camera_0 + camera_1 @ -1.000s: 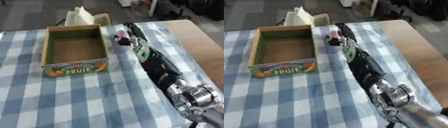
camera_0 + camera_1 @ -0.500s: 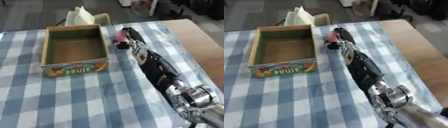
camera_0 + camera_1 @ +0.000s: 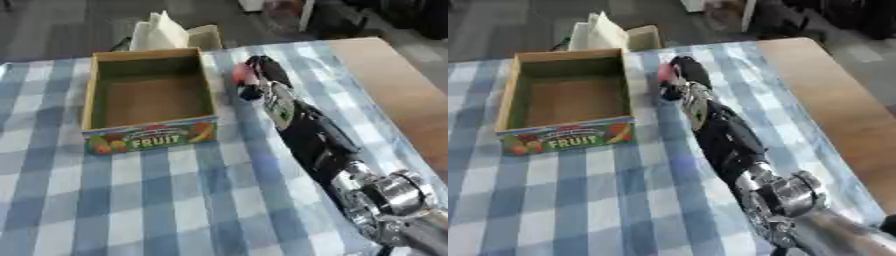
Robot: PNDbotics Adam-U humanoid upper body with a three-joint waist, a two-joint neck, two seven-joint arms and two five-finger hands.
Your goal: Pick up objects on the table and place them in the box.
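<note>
Our right hand (image 3: pixel 261 75) curled on a pink thing (image 3: pixel 240 74), at 3 o'clock of the open box (image 3: pixel 149 133), checked cloth (image 3: pixel 166 200) beneath.

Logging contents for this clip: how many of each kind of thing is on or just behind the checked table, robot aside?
Cardboard fruit box: 1, nothing visible inside
Small red-pink object at the right hand: 1
Pale paper or card holder behind the box: 1
Total: 3
</note>
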